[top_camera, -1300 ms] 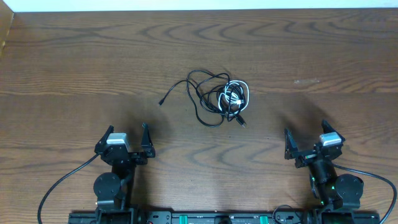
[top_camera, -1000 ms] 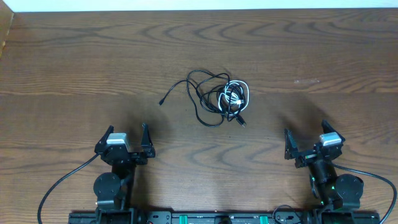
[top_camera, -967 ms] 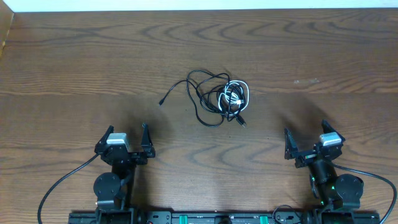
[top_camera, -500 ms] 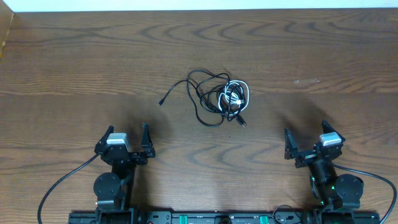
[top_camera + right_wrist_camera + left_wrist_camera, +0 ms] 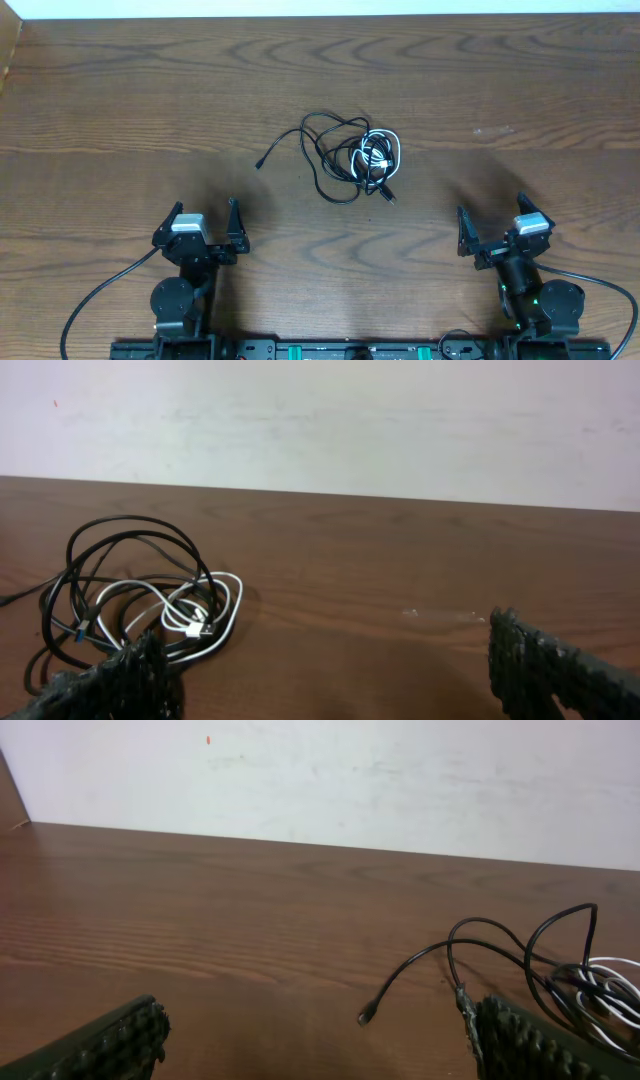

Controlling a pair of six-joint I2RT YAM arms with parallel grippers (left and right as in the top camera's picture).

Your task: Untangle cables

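While the left claw [image 5: 206, 206] and right claw [image 5: 490, 204] gape empty, the black cable [image 5: 322, 150] (looped through the white cable [image 5: 380, 150]) lies apart.

Open tabletop [image 5: 120, 100] surrounds the cables [image 5: 368, 154] (one tangled heap), well apart from left pincer [image 5: 205, 208] and right pincer [image 5: 491, 207].

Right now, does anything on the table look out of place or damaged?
Only the black cable and white cable: they lie tangled in one heap, white loops crossed by black ones. No damage visible.

A dark wooden table [image 5: 120, 90] meets a white wall [image 5: 400, 780] at its far edge.
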